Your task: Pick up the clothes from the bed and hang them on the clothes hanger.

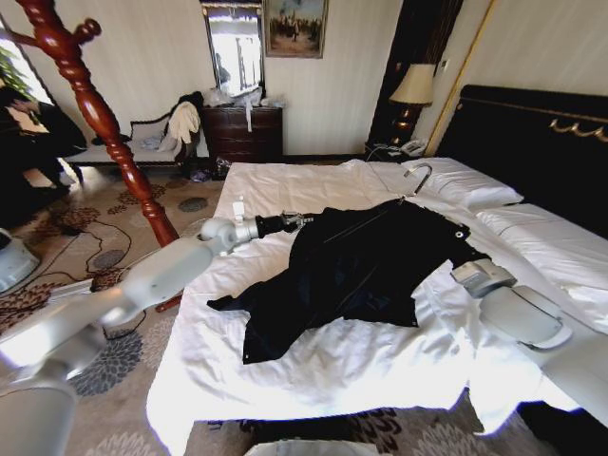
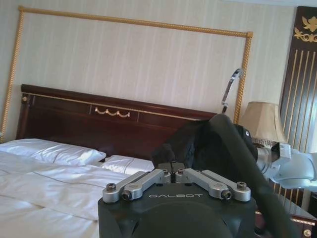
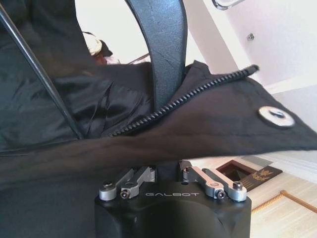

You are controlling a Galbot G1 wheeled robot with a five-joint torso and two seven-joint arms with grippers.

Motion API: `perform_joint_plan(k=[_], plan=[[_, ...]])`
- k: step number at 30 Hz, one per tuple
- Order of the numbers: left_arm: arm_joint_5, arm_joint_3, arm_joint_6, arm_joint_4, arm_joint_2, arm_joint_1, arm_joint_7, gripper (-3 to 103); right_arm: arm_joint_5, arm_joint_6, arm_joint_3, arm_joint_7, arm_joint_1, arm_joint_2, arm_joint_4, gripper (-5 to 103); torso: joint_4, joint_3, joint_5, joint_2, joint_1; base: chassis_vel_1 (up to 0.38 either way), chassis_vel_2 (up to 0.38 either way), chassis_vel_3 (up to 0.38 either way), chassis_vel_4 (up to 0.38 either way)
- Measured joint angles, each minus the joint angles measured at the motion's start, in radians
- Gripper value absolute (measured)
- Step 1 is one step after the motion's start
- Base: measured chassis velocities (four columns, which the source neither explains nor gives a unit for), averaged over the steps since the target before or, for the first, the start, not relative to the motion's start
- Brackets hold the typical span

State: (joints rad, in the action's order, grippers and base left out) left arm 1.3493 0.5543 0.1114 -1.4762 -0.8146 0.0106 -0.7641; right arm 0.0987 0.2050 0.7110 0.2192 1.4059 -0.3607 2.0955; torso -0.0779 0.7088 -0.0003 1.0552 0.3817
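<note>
While the black clothes (image 1: 366, 266) lie spread across the white bed (image 1: 313, 370), the left gripper (image 1: 296, 221) has its jaws at the garment's one shoulder, closed on the dark fabric bunched there. The right gripper (image 3: 168, 168) meets the opposite shoulder, its jaws drawn narrow on the cloth just below the zipper. The clothes hanger (image 1: 404, 195) sits inside the collar between the two sets of jaws, hook pointing toward the pillows (image 1: 465, 185).
</note>
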Motion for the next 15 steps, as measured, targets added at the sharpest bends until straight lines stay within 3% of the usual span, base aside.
perform_joint_plan(k=[7,15], plan=[[0.029,-0.053,0.01,-0.127,0.132,0.053,0.023,0,-0.019,0.033,-0.006,0.005,-0.01,0.013,-0.009,19,0.0003,0.0,0.0,0.0,0.0,0.0,0.0,0.0,0.0],[0.057,-0.082,0.018,-0.227,0.178,0.062,0.06,0,-0.027,0.062,-0.01,0.018,-0.019,0.026,-0.027,19,-0.0002,0.0,0.0002,0.0,0.0,0.0,0.0,0.0,0.0]])
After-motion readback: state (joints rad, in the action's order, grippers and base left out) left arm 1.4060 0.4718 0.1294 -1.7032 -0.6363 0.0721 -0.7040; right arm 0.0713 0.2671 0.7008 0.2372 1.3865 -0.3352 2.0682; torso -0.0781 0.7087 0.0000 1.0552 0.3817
